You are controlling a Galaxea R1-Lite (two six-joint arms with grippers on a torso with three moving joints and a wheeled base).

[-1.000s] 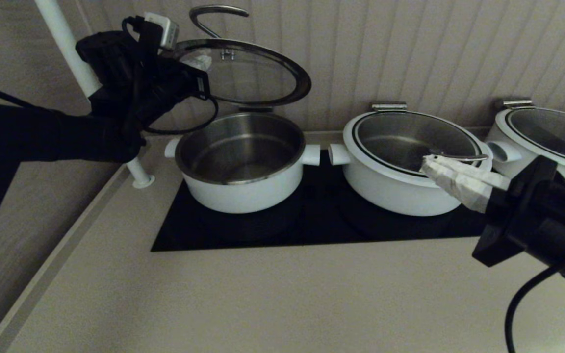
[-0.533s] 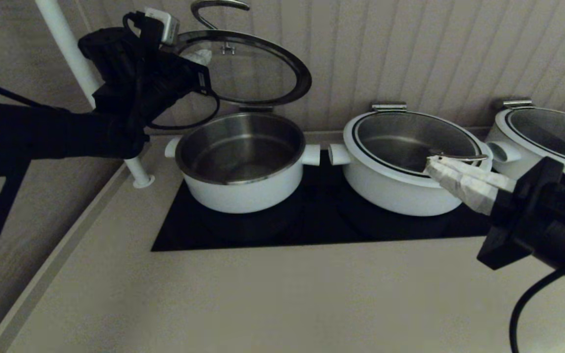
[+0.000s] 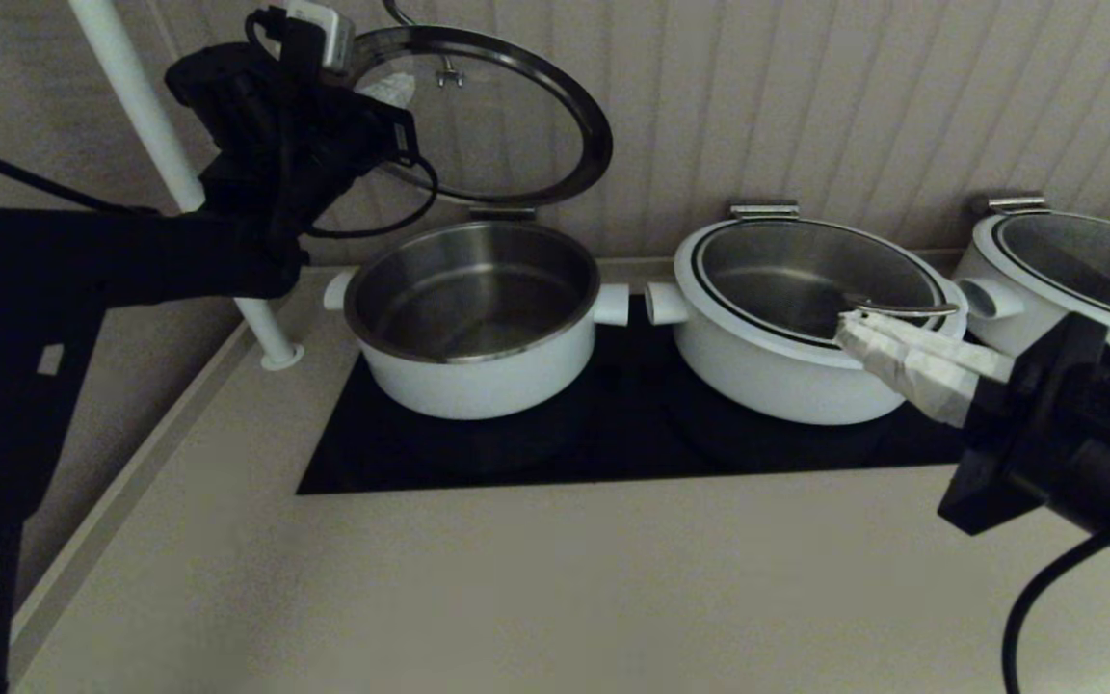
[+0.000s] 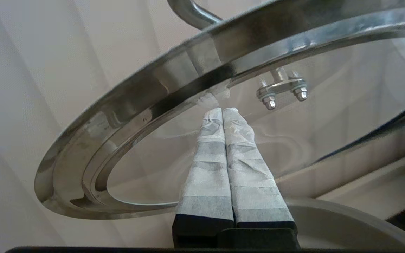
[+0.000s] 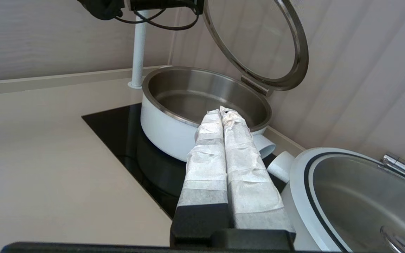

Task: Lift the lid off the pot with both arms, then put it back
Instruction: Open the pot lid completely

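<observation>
My left gripper (image 4: 222, 111), fingers together, props the hinged round glass lid (image 3: 497, 116) above the white steel-lined pot (image 3: 473, 318). My right gripper (image 5: 223, 112), fingers also together, idles near right. If the fingertips slide off the glass, I'd expect it to slam down.

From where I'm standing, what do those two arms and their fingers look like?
Both arms are black and bulky, trailing black cables. The left gripper and right gripper each end in two long tapering fingers wrapped in whitish tape. A small white box sits at the left wrist.

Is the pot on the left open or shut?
Open. The lid is tipped up behind the pot, with the left gripper pressed under its glass, and the bare steel bowl shows.
</observation>
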